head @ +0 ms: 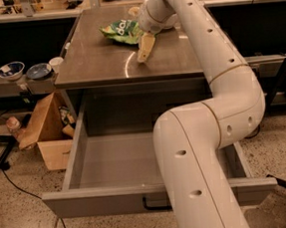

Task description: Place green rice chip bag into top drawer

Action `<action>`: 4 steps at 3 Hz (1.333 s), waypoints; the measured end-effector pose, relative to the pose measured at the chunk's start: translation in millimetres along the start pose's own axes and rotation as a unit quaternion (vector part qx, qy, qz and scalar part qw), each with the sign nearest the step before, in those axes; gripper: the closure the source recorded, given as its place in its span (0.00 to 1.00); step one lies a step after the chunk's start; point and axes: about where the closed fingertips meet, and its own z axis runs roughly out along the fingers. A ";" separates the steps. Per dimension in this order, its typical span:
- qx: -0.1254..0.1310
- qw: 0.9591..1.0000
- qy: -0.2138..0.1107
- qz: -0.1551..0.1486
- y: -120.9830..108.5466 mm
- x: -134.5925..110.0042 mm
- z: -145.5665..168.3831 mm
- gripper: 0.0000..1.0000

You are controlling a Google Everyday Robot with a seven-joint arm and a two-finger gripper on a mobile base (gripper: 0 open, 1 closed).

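Toward the far edge of the bench (103, 64), a little left of its middle, the green rice chip bag (121, 31) lies crumpled on the brown top, its white lettering facing up. Just beside the bag, on the side nearer the right edge, the gripper (145, 47) reaches down at a slant, its pale yellowish tip close above the benchtop and angled toward the front edge. It sits right against the bag's near right corner, but whether it touches the bag cannot be told; the claw is open. Nothing shows the bag lifted; it rests flat on the surface. Behind the bag, at the far edge, the gripper's other finger (134, 10) peeks out, mostly hidden by the wrist. The white arm (225, 84) comes from the lower foreground, bends at a thick elbow off the bench's right edge and stretches back over the far right corner to the gripper. Below the front edge of the bench the top drawer (98, 204) stands pulled fully out, its grey interior bare where it shows, the right part covered by the arm; a small dark handle (153, 205) sits on the front panel. Off the bench's left edge a low shelf carries two bowls (11, 70) and a white cup (56, 62), and a cardboard box (47, 132) stands open on the speckled floor just beside the drawer's left wall.
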 end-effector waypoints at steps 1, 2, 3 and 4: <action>0.019 1.000 0.008 -0.023 -13.9 -9.9 -10.7 0.00; 0.047 0.997 0.041 -0.039 -31.9 -6.3 -25.6 0.00; 0.059 0.994 0.078 -0.047 -41.0 4.4 -27.7 0.00; 0.051 0.994 0.085 -0.047 -37.7 5.5 -9.9 0.00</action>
